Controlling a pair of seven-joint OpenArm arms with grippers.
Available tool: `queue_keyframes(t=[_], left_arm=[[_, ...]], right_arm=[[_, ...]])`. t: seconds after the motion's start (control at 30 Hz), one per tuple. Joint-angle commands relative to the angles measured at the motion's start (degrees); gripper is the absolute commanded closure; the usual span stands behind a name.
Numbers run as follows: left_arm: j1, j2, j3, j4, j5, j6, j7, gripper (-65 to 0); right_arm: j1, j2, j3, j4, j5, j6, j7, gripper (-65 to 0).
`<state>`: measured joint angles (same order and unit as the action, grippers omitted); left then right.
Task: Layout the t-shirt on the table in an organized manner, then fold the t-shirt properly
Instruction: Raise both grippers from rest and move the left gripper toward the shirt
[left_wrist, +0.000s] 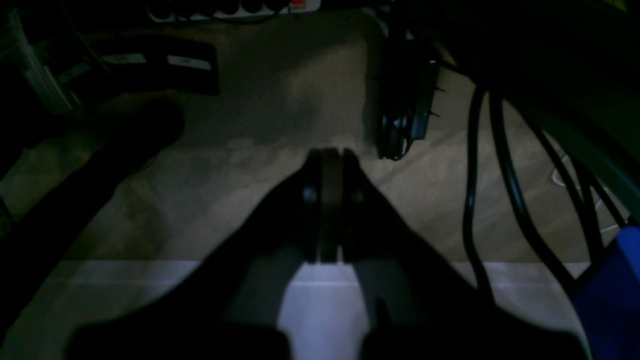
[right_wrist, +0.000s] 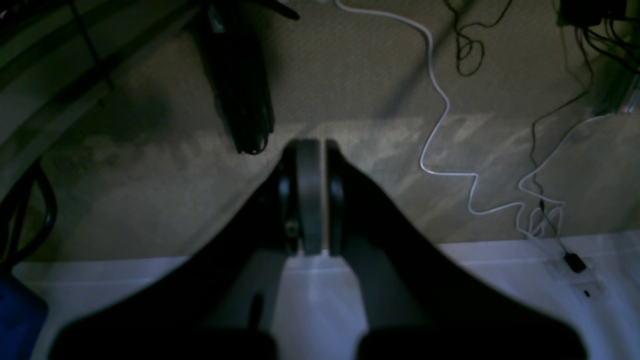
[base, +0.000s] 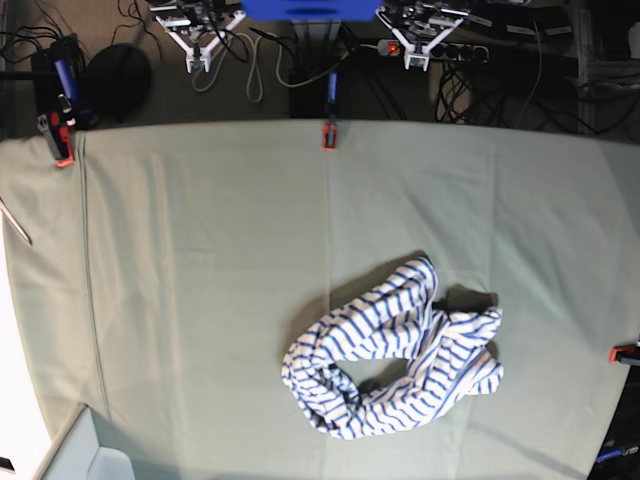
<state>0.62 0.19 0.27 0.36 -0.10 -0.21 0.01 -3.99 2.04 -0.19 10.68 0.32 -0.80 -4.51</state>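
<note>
The t-shirt, white with blue stripes, lies crumpled in a loose heap on the pale grey-green table, right of the middle and toward the near edge. Both arms are parked beyond the table's far edge, well away from the shirt. My left gripper is at the top right and my right gripper at the top left. In the left wrist view the left gripper is shut with nothing in it, over the floor. The right gripper is shut and empty in the same way.
Red clamps hold the cloth at the far edge, the left corner and the right side. Behind the table there are cables, a power strip and a blue base on the floor.
</note>
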Motion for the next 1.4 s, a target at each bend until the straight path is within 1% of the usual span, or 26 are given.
queue_keyframes(t=[0.0, 1.03, 1.13, 1.2, 1.27, 1.37], left_arm=[[0.2, 0.2, 0.1, -0.1, 0.1, 0.1, 0.0, 0.0], [0.4, -0.2, 0.0, -0.1, -0.1, 0.0, 0.0, 0.0], [2.3, -0.9, -0.1, 0.2, -0.2, 0.0, -0.1, 0.0], [4.9, -2.2, -0.2, 4.1, -0.3, -0.1, -0.1, 0.0], [9.7, -2.7, -0.2, 11.5, -0.3, -0.1, -0.1, 0.0], [18.3, -4.3, -0.2, 27.4, -0.3, -0.1, 0.5, 0.0]], right_arm=[[-0.1, 0.0, -0.1, 0.2, 0.2, 1.1, 0.2, 0.0], [-0.5, 0.0, -0.1, 0.2, 0.2, 1.1, 0.4, 0.0], [-2.3, 1.3, 0.1, 1.3, 0.2, 1.1, 0.4, 0.0], [-5.7, 1.7, 0.2, 6.4, 0.2, 1.2, 0.3, 0.0], [-10.6, 2.7, 0.3, 14.7, 0.3, 1.2, 0.0, 0.0], [-19.4, 3.3, 0.3, 29.5, 0.4, 1.2, -0.3, 0.0]])
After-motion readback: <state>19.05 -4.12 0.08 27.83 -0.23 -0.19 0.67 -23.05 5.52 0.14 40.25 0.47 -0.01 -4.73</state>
